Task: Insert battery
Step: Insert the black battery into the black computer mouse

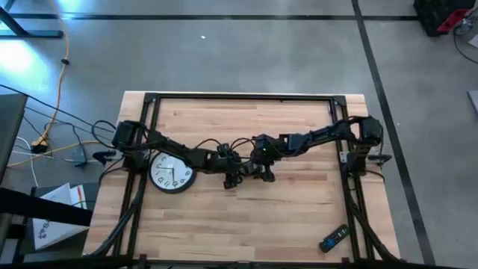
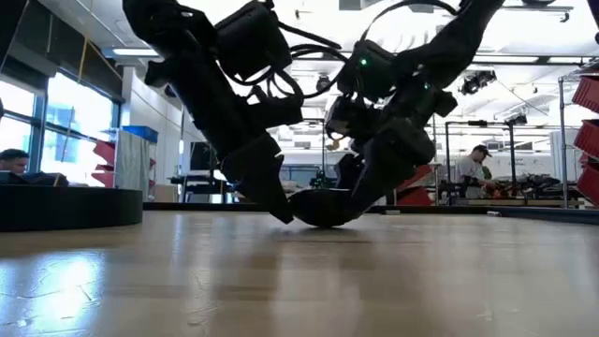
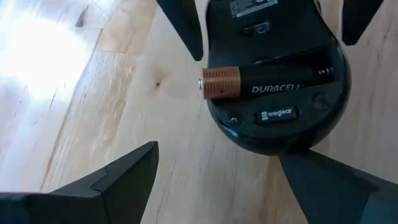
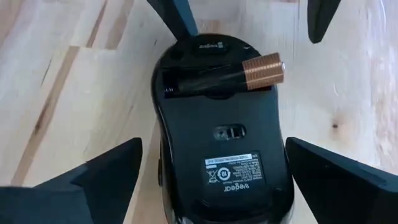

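Observation:
A black mouse [image 4: 221, 143] lies belly up on the wooden table, between my two grippers at the table's middle. A black and copper battery [image 4: 230, 73] lies slanted in the open battery bay, its copper end [image 3: 221, 83] sticking out over the mouse's side. My left gripper [image 3: 217, 180] is open, and one finger is at the bay end of the mouse, the other off to the side over bare table. My right gripper [image 4: 214, 180] is open over the mouse's other end, one finger at each long side. In the low view the mouse [image 2: 323, 208] sits low between the two grippers' fingers. My right gripper has a finger [image 4: 323, 174] close against one long side of the mouse [image 4: 283, 162]. I cannot tell whether it touches. My left gripper touches the mouse's bay end with one finger.
A round white wall clock [image 1: 172, 172] lies flat under my left arm. A dark remote [image 1: 334, 237] lies near the table's near right corner. Bare wood lies along the near side of the table [image 1: 246, 224].

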Tool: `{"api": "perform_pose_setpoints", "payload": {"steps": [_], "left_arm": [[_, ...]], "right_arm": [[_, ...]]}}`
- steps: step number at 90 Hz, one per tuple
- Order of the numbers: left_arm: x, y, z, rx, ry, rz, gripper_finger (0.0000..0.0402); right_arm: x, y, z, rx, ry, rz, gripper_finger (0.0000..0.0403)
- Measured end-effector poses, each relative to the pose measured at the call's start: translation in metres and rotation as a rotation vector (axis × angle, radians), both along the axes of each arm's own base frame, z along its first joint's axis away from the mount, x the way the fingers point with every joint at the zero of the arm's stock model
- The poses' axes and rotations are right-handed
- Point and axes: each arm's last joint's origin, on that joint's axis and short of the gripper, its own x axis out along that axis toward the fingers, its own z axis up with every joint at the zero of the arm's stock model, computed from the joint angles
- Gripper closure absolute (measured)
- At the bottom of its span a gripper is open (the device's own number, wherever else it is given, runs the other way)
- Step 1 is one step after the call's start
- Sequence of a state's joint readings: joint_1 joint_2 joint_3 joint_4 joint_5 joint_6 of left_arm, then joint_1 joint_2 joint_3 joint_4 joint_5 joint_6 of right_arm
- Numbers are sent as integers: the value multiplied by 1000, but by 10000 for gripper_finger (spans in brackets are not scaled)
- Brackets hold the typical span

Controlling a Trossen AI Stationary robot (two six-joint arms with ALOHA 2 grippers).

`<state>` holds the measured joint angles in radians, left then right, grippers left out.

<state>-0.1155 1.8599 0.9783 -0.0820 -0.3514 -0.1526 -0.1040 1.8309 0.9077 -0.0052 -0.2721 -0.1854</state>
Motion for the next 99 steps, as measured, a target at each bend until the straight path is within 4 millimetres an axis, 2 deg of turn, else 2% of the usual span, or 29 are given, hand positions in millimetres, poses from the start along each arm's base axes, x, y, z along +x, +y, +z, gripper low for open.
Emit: {"api": "perform_pose_setpoints", "payload": {"steps": [26,36,53,99], "left_arm": [[0,-1,0,16,-3,-3,85],[0,-1,0,20,-3,0,85],[0,-2,0,21,-3,-1,85],[0,-2,0,26,-1,1,85]], "right_arm": [[1,0,1,-3,-21,16,83],[3,0,-4,-3,-16,16,92],[5,0,-16,-17,6,7,94],[6,2,-17,-22,0,12,97]]}}
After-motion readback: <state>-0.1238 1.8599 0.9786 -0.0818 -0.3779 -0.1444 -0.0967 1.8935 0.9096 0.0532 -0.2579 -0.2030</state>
